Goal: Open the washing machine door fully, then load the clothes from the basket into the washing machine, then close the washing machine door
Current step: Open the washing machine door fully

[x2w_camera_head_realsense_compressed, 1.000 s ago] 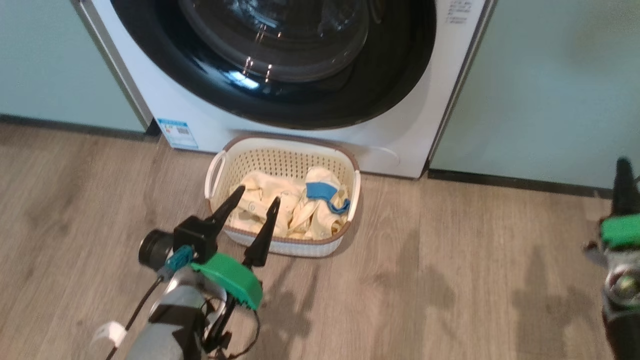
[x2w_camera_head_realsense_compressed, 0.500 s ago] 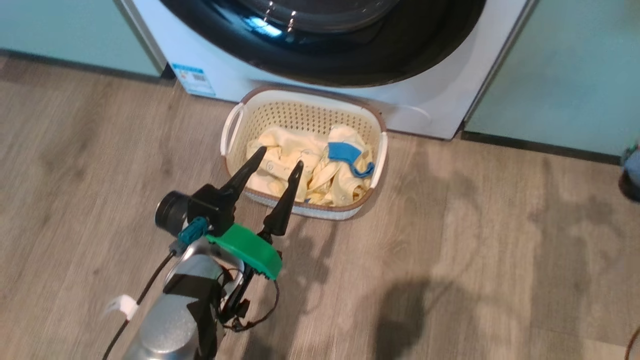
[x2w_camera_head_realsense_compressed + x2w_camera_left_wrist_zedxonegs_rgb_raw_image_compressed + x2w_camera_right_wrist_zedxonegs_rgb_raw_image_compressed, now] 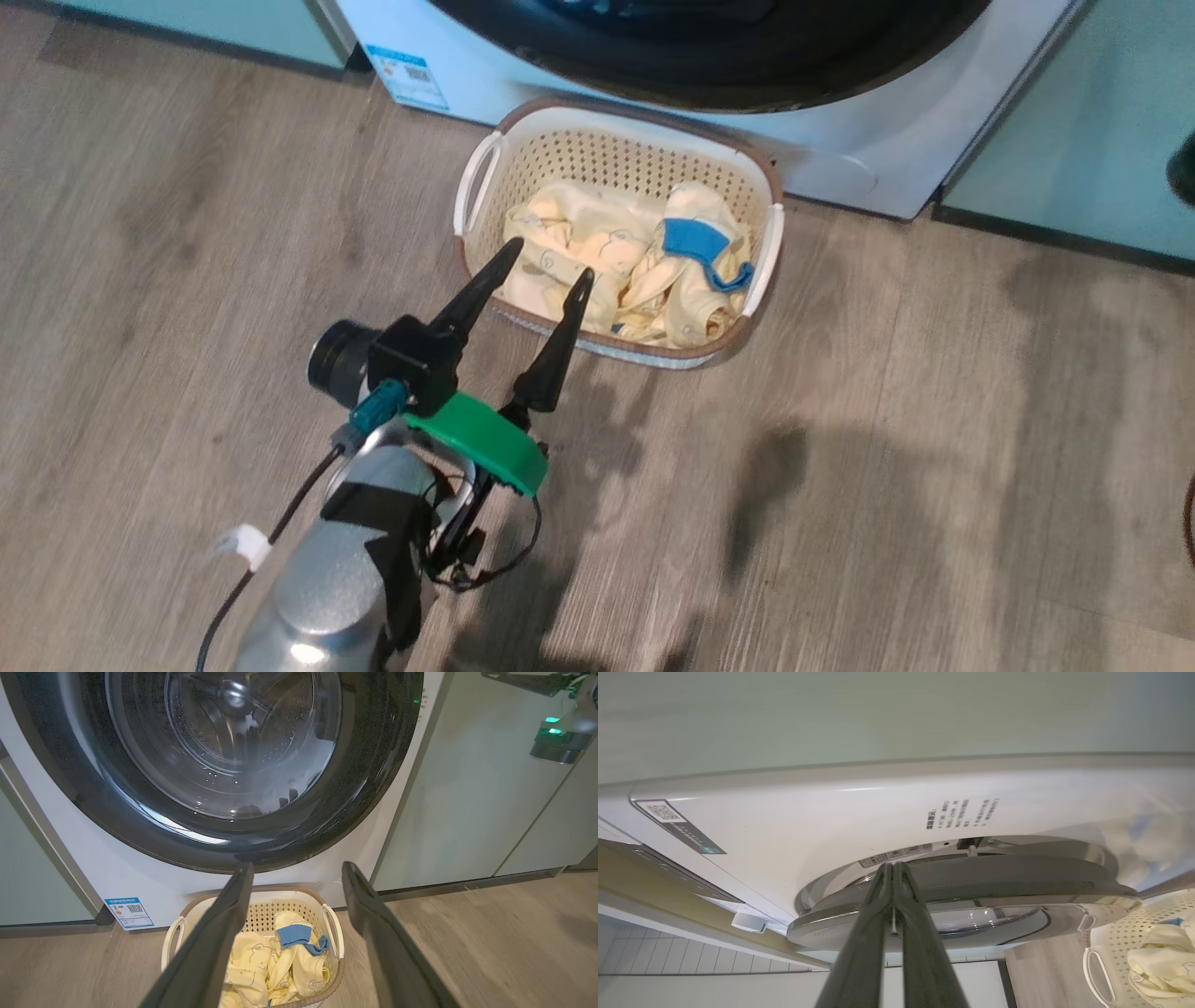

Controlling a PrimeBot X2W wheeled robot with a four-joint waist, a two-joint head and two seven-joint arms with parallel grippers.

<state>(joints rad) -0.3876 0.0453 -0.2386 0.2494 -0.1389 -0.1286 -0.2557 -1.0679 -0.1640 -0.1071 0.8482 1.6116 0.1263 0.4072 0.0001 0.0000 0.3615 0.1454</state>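
The cream basket (image 3: 761, 191) stands on the floor against the white washing machine (image 3: 868, 168), with the pale yellow clothes (image 3: 579, 238) and their blue trim inside. My left gripper (image 3: 548, 261) hovers open over the basket's near left rim and holds nothing. In the left wrist view the gripper (image 3: 296, 870) looks at the round black washing machine door (image 3: 373, 779), the basket (image 3: 334, 921) and the clothes (image 3: 261, 961) below. My right gripper (image 3: 893, 865) is shut with nothing in it. Its tips point at the door's rim (image 3: 1017, 877); whether they touch it I cannot tell.
Pale teal cabinet fronts (image 3: 1074, 103) flank the machine on both sides. Wood-look floor (image 3: 887, 467) spreads open before the basket. Part of my right arm (image 3: 558, 735), with green lights, hangs before the right cabinet. A corner of the basket (image 3: 1111, 952) appears in the right wrist view.
The head camera has tipped down and left, so the machine and basket slid up and right in the picture. The left gripper stays open near the basket's rim.
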